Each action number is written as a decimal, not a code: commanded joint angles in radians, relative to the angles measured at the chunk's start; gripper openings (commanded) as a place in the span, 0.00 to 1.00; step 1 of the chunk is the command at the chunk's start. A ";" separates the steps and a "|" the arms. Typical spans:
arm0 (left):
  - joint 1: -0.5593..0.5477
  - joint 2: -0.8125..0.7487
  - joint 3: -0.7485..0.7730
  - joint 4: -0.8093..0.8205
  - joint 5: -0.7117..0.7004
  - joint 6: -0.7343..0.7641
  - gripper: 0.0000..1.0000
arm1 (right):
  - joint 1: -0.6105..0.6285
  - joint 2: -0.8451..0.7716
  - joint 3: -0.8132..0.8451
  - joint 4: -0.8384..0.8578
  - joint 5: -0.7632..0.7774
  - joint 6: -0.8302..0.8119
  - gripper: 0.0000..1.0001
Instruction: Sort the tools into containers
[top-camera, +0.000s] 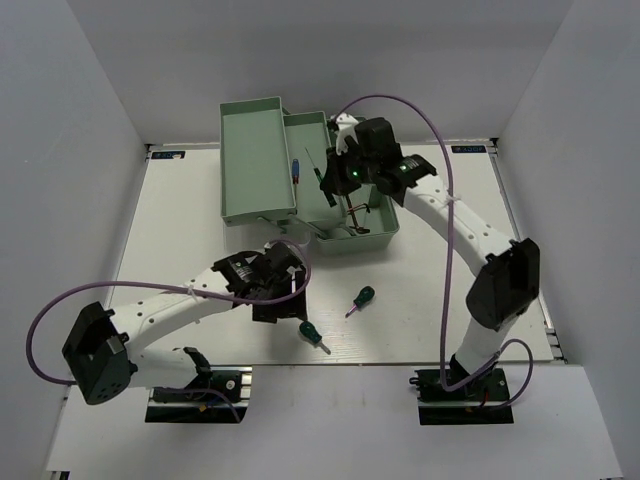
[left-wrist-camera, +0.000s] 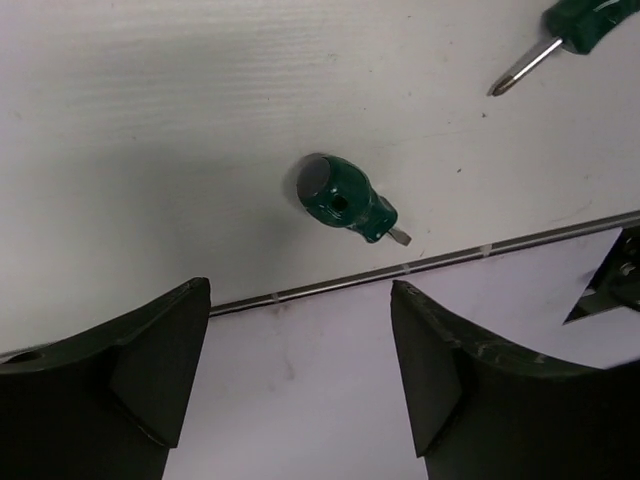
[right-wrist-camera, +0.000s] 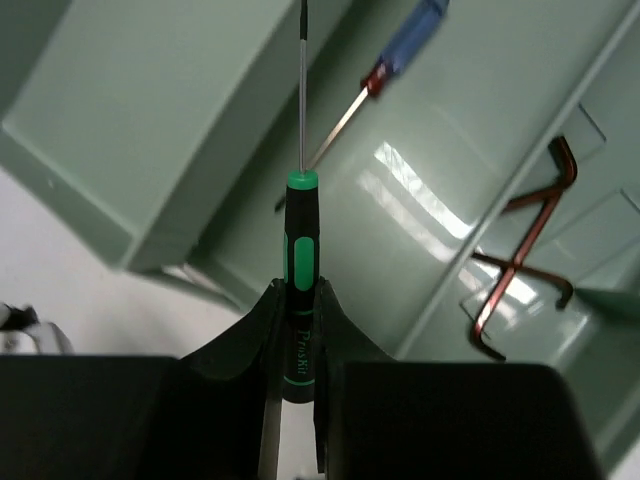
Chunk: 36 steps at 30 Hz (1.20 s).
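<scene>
My left gripper (left-wrist-camera: 300, 300) stands wide open and empty, hovering over the table (left-wrist-camera: 200, 100) near its front edge. One stubby screwdriver (left-wrist-camera: 345, 200) lies flat on the table just ahead of the gap between the fingers (left-wrist-camera: 130, 380), clear of both, its round butt pointing away from me and its short blade toward the right-hand finger. The second stubby screwdriver (left-wrist-camera: 575, 25) lies farther off, at the upper right of the left wrist view, tip pointing down-left. From above, both lie on the table in front of the toolbox (top-camera: 250, 210), to the right of the left gripper (top-camera: 282, 303).

My right gripper (right-wrist-camera: 298, 300) is clamped on the handle of a slim black-and-green screwdriver (right-wrist-camera: 301, 250), held over the toolbox with the thin shaft running straight out from the jaws. Under that shaft, in a tray (right-wrist-camera: 420, 230), lies the blue screwdriver (right-wrist-camera: 410, 35), apart from the held tool. The hex keys (right-wrist-camera: 525, 235) lie crossed in the next compartment to the right, past a dividing wall, well apart from the jaws.
</scene>
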 joint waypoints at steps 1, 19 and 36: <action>-0.025 0.006 0.014 0.007 0.016 -0.221 0.83 | 0.005 0.052 0.172 0.000 -0.008 0.040 0.00; -0.122 0.228 0.005 0.040 -0.080 -0.680 0.87 | -0.090 -0.121 -0.096 0.032 -0.127 0.063 0.82; -0.192 0.456 0.123 0.046 -0.082 -0.683 0.30 | -0.256 -0.546 -0.564 -0.037 -0.221 0.082 0.49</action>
